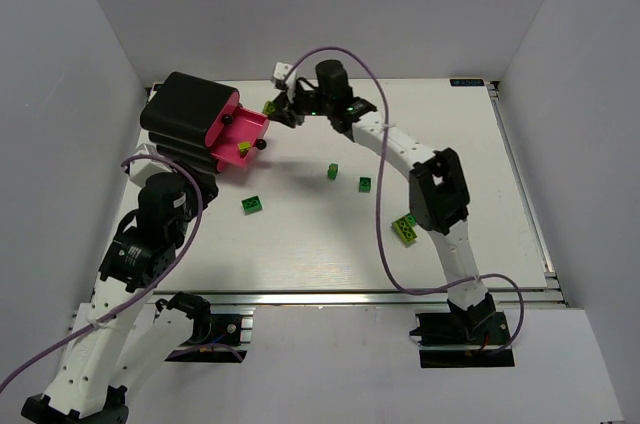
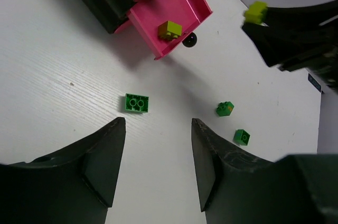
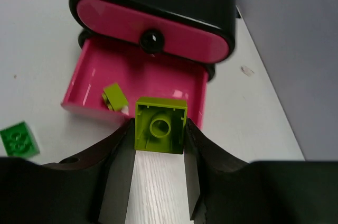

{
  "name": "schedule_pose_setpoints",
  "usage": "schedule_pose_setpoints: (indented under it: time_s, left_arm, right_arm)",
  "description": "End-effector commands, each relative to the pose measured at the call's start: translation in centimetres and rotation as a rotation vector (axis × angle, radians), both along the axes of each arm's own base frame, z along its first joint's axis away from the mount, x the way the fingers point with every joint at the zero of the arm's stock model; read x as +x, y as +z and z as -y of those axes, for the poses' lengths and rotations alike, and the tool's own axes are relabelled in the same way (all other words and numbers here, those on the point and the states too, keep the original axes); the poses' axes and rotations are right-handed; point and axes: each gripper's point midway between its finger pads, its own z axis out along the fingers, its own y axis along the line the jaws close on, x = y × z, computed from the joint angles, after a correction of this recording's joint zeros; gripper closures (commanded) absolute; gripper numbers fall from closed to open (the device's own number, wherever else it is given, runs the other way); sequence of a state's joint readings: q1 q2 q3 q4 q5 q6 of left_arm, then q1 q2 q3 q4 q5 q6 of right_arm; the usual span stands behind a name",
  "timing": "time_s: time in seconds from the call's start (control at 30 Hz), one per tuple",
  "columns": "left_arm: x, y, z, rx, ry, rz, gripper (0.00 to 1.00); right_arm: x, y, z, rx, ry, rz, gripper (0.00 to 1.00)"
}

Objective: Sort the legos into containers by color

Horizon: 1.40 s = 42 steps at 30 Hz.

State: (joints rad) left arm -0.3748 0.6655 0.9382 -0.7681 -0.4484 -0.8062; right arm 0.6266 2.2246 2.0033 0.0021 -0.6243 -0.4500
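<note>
You are looking at a white worktop (image 1: 300, 244) with a faint wood grain, filling the middle of the top view. Plain white walls (image 1: 60, 94) close it in on the left, back and right. A metal rail (image 1: 330, 296) runs along its lower edge, and a small dark label (image 1: 466, 83) sits at its upper right corner.

Two arms: left arm folded back, left end effector (image 2: 157, 129) agape; right arm outstretched, right end effector (image 3: 159, 131) clamped on yellow-green lego (image 3: 161, 114).
</note>
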Motion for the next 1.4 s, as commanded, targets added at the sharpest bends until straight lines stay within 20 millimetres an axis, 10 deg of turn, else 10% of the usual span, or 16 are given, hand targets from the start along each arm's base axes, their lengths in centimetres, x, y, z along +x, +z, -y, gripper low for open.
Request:
schedule_pose_setpoints:
  time_s: [0.0,0.33,0.63,0.87,1.03,1.13,1.27,1.33,1.37]
  left_arm:
    - [-1.0,0.1,-0.5,-0.03,0.029,-0.005,0.37]
    - [-1.8,0.7,-0.2,-0.035,-0.002,-0.018,0.37]
    - [-2.0,0.6,-0.1,-0.024,-0.022,-0.02,0.36]
    - [-1.4,1.1,1.1,-0.013,-0.093,-0.001,0.36]
    - [0.4,1.1,4.5,-0.034,-0.258,0.06,0.69]
    - [1.8,0.9,7.5,-0.05,-0.401,0.085,0.83]
    - [3.2,-0.4,12.9,-0.086,-0.664,0.062,0.78]
    - [4.4,-2.1,14.6,-0.08,-0.74,0.006,0.69]
    - [4.9,-1.7,15.3,-0.088,-0.771,0.016,0.6]
  right_arm:
    - [0.1,-0.5,-4.4,0.103,0.005,-0.017,1.0]
    - [0.2,-0.7,-10.0,0.212,-0.081,0.091,0.93]
    - [0.0,-2.7,-10.3,0.168,-0.09,0.104,0.36]
    - [1.1,0.9,-9.5,0.229,-0.145,0.112,0.43]
    - [0.7,9.3,-3.0,0.317,-0.22,0.091,0.81]
    - [-0.3,8.3,2.4,0.246,-0.222,-0.028,1.0]
    - [-3.8,1.0,9.5,0.012,-0.192,-0.35,1.0]
    - [-5.3,0.4,13.9,-0.032,-0.229,-0.408,0.9]
    - [-6.2,-3.0,17.0,-0.092,-0.279,-0.473,0.77]
